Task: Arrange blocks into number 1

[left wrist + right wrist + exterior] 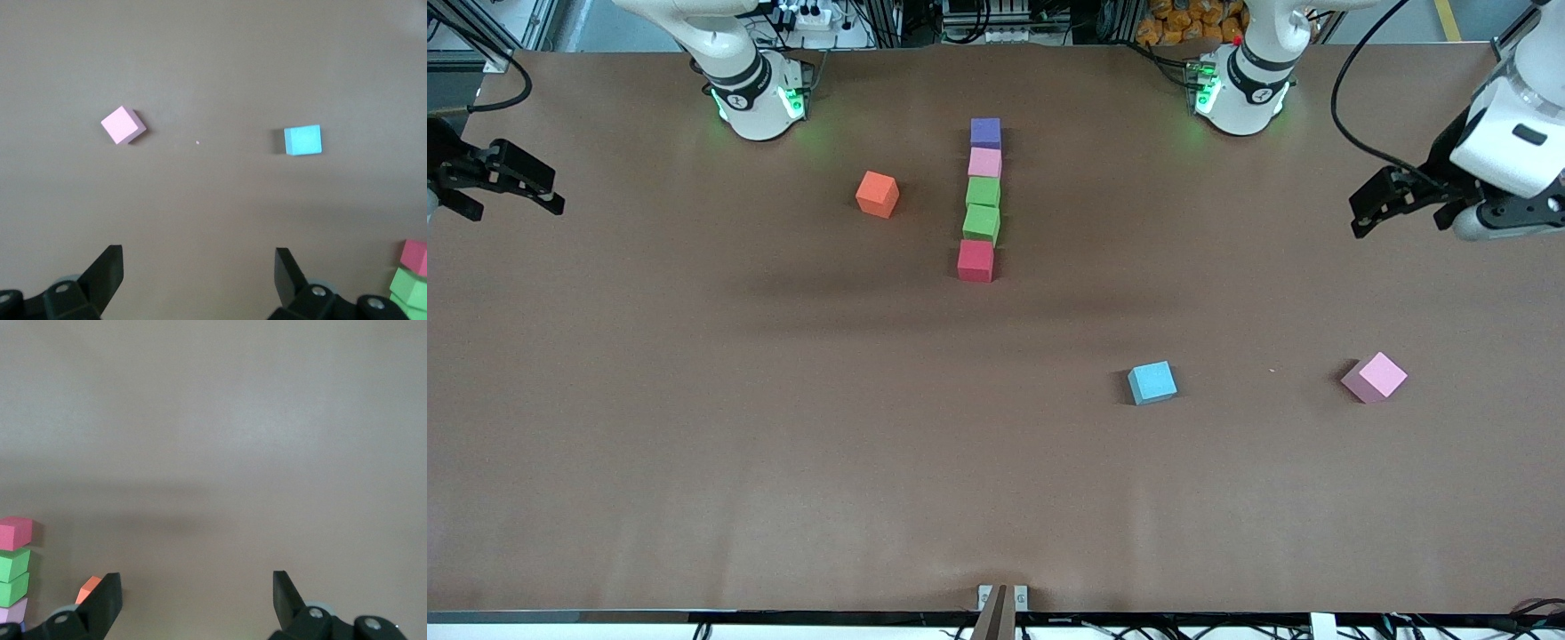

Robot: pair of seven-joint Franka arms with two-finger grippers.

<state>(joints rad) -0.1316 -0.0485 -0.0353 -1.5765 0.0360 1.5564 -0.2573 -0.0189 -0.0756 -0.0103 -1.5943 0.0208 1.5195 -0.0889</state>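
Light blue block (pixel 1152 382) and loose pink block (pixel 1375 377) are lying nearest the camera, toward the left arm's end of the worktop (pixel 694 444). Farther: a touching column of red (pixel 975 260), two green (pixel 982 206), pink, purple (pixel 985 132); orange block (pixel 877 194) sitting beside it. Left hand (pixel 1396 203) and right hand (pixel 503 182) are hanging released, empty, over the worktop ends.

brown table (pixel 694 427) under even light, cables (pixel 1360 98) along its edge.
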